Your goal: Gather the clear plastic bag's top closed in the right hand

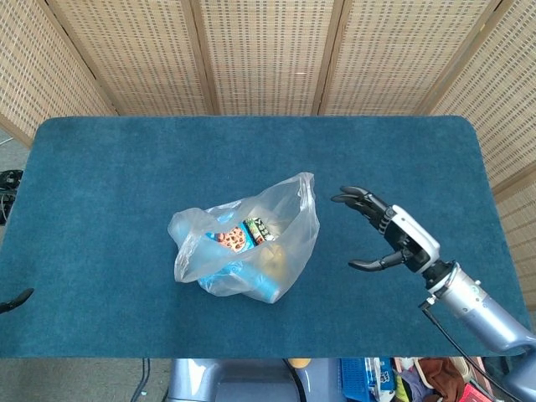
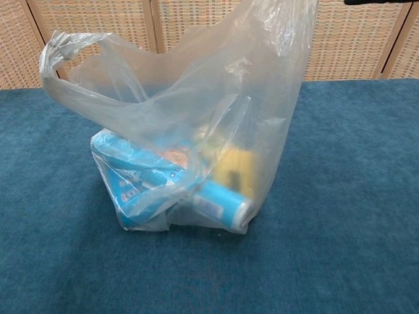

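Right hand point(image 1: 387, 237) hung wide open and empty beside the bag point(image 1: 247, 247); best to sweep both loose handles together before closing.

Deep teal-blue napped cloth over the table point(image 1: 126, 167). Clear, faintly milky plastic bag point(image 1: 285, 213) — light-blue packets point(image 2: 141, 180) inside, one printed in red and orange, plus something yellow, perhaps a box. Black-fingered right hand point(image 1: 387, 237) with white back. Tan woven-cane screen panels point(image 1: 268, 50) behind.
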Motion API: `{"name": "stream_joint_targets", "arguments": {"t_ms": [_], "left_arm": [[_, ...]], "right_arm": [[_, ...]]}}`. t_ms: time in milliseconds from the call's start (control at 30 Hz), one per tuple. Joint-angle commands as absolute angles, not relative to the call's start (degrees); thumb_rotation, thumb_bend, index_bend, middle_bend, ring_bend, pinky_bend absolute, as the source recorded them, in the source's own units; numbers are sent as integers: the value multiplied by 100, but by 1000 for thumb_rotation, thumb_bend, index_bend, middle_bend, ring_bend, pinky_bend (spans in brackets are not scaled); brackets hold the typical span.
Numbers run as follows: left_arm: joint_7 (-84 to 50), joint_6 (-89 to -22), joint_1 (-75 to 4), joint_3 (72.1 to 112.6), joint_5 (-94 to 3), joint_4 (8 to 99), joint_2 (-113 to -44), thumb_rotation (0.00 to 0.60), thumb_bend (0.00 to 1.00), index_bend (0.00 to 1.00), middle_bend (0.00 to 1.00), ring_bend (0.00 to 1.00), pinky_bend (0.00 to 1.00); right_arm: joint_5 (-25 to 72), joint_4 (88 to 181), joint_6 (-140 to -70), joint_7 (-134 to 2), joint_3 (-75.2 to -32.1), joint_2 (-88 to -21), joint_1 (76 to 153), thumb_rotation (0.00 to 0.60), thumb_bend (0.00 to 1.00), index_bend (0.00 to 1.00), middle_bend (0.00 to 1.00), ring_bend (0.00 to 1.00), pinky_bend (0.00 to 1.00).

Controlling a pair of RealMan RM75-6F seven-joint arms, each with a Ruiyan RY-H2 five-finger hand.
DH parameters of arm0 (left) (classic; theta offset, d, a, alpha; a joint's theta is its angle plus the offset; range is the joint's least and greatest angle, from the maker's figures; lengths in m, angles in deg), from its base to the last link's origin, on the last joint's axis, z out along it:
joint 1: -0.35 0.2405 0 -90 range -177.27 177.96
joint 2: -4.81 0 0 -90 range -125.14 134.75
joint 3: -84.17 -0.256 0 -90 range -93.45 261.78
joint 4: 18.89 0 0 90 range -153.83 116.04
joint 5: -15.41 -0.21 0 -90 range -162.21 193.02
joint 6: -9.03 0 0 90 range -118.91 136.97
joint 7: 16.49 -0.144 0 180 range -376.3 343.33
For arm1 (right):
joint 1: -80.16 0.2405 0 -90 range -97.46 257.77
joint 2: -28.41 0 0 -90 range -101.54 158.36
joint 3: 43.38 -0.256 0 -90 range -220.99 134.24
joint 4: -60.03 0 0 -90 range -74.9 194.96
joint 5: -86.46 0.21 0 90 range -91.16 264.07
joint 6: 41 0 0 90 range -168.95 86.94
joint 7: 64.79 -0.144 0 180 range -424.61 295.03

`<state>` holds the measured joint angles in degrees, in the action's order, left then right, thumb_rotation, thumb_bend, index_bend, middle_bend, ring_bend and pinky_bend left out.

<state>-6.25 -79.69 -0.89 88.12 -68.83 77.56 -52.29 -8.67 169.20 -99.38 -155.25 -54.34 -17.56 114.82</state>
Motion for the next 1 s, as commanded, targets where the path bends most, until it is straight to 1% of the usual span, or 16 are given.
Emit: {"name": "stream_joint_targets", "arguments": {"t_ms": [33,200,367,700,900,1000], "left_arm": [[-614,-7959,-93,8821,-6864,7751,-5225,600,147,0,0,0,0],[-616,-7926,-105,8822,-6848,7744,-5225,600,146,0,0,0,0],[-649,-7925,-108,8819,-6854,7751,-5233,600,147,0,0,0,0],[-708,-7904,-121,8837,-6808,7756,-5268,600,151,0,0,0,0],[-706,-7894,-126,8849,-6784,7757,-5269,600,150,0,0,0,0],[-693,-7873,-132,8852,-6767,7746,-5270,600,151,0,0,0,0]], "right_arm": [[-951,17013,-9702,-15592,-5388,-1811,11696,600,0,129,193,62,0],[-651,17068,-9368,-15090,-5384,-1971,11900,600,0,150,199,60,0],[-408,17194,-9209,-14910,-5476,-2106,12071,600,0,162,205,59,0],[311,17279,-8651,-14843,-5875,-2511,12662,600,0,175,215,57,0],[716,17135,-8486,-14868,-6073,-2841,12871,600,0,182,223,62,0],[937,17005,-8535,-14724,-6164,-3061,12916,600,0,187,229,70,0]]}}
